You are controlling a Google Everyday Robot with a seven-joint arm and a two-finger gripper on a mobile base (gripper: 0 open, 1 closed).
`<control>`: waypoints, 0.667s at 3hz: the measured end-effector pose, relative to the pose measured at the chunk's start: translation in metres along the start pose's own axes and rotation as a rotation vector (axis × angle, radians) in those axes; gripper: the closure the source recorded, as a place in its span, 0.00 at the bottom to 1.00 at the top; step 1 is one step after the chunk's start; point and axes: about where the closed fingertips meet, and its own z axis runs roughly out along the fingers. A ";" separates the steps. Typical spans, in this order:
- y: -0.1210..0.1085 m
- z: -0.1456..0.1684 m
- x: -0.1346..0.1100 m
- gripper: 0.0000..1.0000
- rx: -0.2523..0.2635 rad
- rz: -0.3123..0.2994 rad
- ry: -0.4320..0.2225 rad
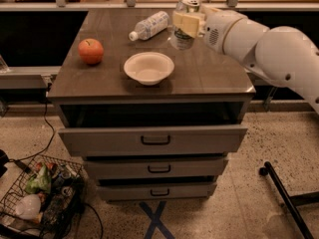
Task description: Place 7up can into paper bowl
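The 7up can (183, 36), silvery with a silver top, is held upright above the cabinet top in my gripper (186, 24). The gripper comes in from the right on a white arm, and its pale fingers (185, 23) are shut around the can's upper half. The paper bowl (149, 67), off-white, shallow and round, sits empty on the cabinet top, to the lower left of the can. The can is up and to the right of the bowl, not over it.
A red apple (90, 51) sits at the left of the brown cabinet top (209, 76). A clear plastic water bottle (148, 25) lies on its side at the back. Drawers are below; the top one is slightly open. A wire basket of trash (40, 198) stands on the floor at left.
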 end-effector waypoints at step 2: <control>0.030 0.006 0.030 1.00 -0.089 -0.030 -0.026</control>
